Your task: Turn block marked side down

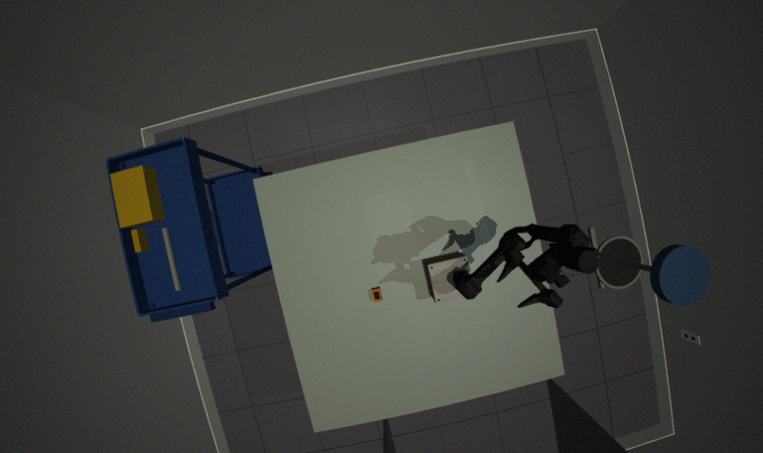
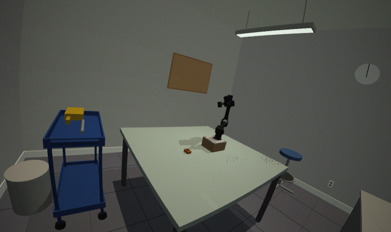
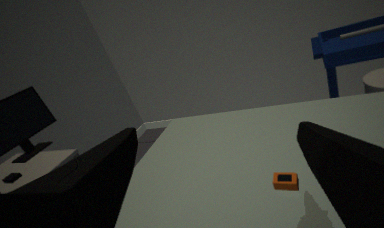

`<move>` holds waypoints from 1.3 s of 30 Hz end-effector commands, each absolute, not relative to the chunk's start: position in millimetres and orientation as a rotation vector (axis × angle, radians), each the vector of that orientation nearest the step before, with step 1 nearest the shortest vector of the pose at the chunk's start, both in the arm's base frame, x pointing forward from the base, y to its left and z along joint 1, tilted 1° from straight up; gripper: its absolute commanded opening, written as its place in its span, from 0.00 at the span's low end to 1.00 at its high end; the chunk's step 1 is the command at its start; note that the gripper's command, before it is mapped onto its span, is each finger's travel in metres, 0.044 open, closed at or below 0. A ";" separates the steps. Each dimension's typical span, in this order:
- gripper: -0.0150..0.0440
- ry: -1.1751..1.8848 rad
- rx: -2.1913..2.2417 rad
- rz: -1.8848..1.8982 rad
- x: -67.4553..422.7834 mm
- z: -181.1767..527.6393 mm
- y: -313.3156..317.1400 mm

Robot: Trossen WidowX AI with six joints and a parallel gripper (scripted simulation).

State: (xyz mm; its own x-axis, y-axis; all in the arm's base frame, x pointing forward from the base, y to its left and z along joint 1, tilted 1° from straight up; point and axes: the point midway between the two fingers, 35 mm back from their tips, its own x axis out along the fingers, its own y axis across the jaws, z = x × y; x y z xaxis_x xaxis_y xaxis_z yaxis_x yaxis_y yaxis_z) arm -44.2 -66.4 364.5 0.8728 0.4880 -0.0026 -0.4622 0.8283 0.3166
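Hanging high above its base, the gripper (image 1: 520,288) stood spread nearly to its full width with nothing between the fingers. The block (image 3: 285,180), small and orange with a dark marked face turned up, lay flat on the table (image 2: 201,183), well apart from the tool. In the wrist view it sat ahead of and below the gripper, right of centre, closer to the right finger than to the left one. Its long axis ran roughly across that view, left to right, so the fingers would probably have to close over the shorter span. In the top view the block (image 1: 376,294) lay to the left of the arm's base box (image 1: 444,279), with bare table between them. Judging from this, the approach had not begun: the arm needed to reach outward and down, shifting a little right to centre the block between the fingers.
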 end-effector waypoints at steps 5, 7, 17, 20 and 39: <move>1.00 0.144 0.255 0.480 -26.2 375.4 -46.6; 1.00 0.201 0.202 0.459 -7.7 383.0 -28.9; 1.00 0.480 0.056 0.369 107.6 391.4 44.8; 1.00 0.562 0.025 0.342 143.0 382.7 62.2; 1.00 1.209 -0.078 0.161 357.9 183.1 89.7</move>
